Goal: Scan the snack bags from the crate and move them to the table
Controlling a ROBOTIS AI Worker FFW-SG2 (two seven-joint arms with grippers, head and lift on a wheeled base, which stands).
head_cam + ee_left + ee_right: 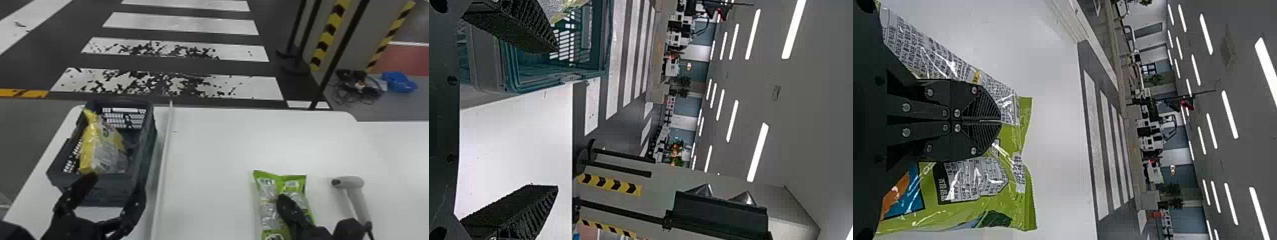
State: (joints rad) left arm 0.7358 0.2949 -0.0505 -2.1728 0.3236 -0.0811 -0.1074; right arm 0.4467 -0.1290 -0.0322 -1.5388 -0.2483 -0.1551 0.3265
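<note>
The left gripper (pixel 116 182) gapes by the crate (pixel 107 193), presumably to grasp; rightward, the right gripper (pixel 998 120), pressed together, perhaps steadies the green bag (pixel 268 206).

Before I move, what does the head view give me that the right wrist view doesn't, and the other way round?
Head view: crate with a yellow snack bag inside, left hand open at its near end, scanner right of the green snack bag.

Right wrist view: ceiling lights, and the right hand with its fingertips together.

Both: green snack bag, right hand, white table, crosswalk stripes.
</note>
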